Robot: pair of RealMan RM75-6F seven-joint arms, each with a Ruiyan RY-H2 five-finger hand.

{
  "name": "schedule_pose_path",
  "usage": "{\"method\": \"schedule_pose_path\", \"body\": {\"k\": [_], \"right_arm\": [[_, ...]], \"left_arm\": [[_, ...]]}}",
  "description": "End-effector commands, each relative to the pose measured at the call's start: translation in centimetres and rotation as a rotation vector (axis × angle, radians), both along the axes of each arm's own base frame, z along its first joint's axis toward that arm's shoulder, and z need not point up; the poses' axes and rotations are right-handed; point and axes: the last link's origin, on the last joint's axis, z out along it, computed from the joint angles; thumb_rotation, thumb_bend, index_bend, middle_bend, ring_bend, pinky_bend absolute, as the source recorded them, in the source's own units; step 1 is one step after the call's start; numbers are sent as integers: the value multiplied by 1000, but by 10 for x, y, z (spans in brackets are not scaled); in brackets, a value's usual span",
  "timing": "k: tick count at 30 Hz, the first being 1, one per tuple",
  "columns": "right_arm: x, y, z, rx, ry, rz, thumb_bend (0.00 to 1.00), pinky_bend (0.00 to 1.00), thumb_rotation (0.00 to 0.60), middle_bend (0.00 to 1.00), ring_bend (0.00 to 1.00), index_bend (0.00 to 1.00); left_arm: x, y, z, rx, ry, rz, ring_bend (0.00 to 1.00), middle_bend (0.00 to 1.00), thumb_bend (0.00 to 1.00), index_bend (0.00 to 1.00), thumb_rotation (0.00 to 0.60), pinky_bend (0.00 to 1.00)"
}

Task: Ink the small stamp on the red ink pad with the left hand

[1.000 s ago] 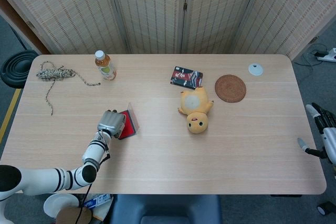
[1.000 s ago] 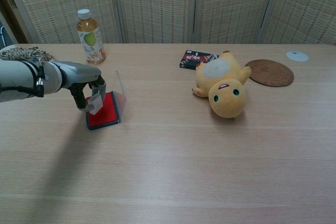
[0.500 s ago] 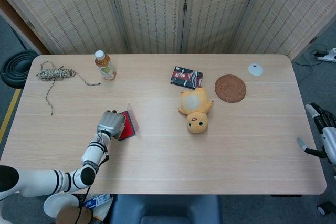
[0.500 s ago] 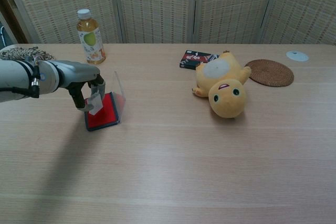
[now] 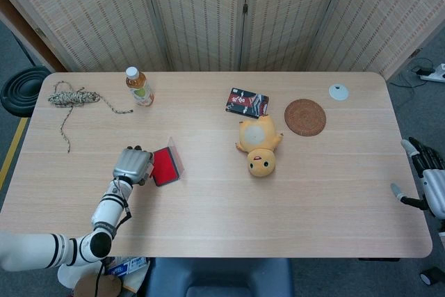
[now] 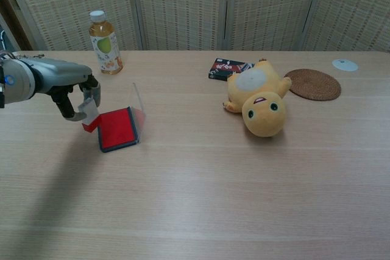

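**Left hand draws the stamp off the pad**

We see the left hand (image 6: 72, 92) at the left edge of the chest view, its fingers curled in and pinching the small stamp (image 6: 90, 114), whose red base shows under the white body. A second ago the hand and stamp were over the red ink pad (image 6: 117, 128); now both sit to the left of the pad, raised above the table (image 6: 201, 199) and clear of the red surface. In the head view the left hand (image 5: 133, 165) has shifted the same way, from covering the pad's left part to lying just beside the red ink pad (image 5: 164, 166), which now shows in full, with its clear lid (image 5: 176, 160) standing up on its right side.

The pad itself has not moved: left of centre in both views, below the bottle of tea (image 6: 103, 42).

The right hand (image 5: 425, 180) stays at the right edge of the head view, off the table, fingers apart and holding nothing.

Nothing else differs. The yellow plush toy (image 6: 258, 98) lies on its back near the middle, the dark packet (image 6: 226, 67) touching it behind, the woven coaster (image 6: 313, 84) to its right, the small white disc (image 6: 345, 64) at the far right. The coiled rope (image 5: 73, 99) lies in the upper left of the head view.
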Motion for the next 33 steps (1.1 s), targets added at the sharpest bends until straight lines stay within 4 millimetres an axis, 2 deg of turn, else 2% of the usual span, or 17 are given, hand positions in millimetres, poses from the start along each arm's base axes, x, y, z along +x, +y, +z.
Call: {"method": "schedule_pose_path", "body": {"k": [1, 10, 26, 33], "right_arm": [[1, 0, -2, 4, 5, 2, 299, 0, 600, 0, 0, 0], [4, 0, -10, 20, 27, 10, 299, 0, 600, 0, 0, 0], [7, 2, -14, 39, 33, 18, 299, 0, 600, 0, 0, 0], [7, 2, -15, 41, 32, 20, 299, 0, 600, 0, 0, 0]], "left_arm": [[-11, -7, 10, 24, -3, 14, 195, 384, 380, 516, 600, 234], [-37, -17, 20, 59, -18, 39, 195, 384, 380, 512, 600, 234], [-63, -18, -2, 52, -17, 72, 195, 384, 380, 512, 600, 234], [-68, -17, -7, 51, -15, 76, 195, 384, 380, 512, 600, 234]]}}
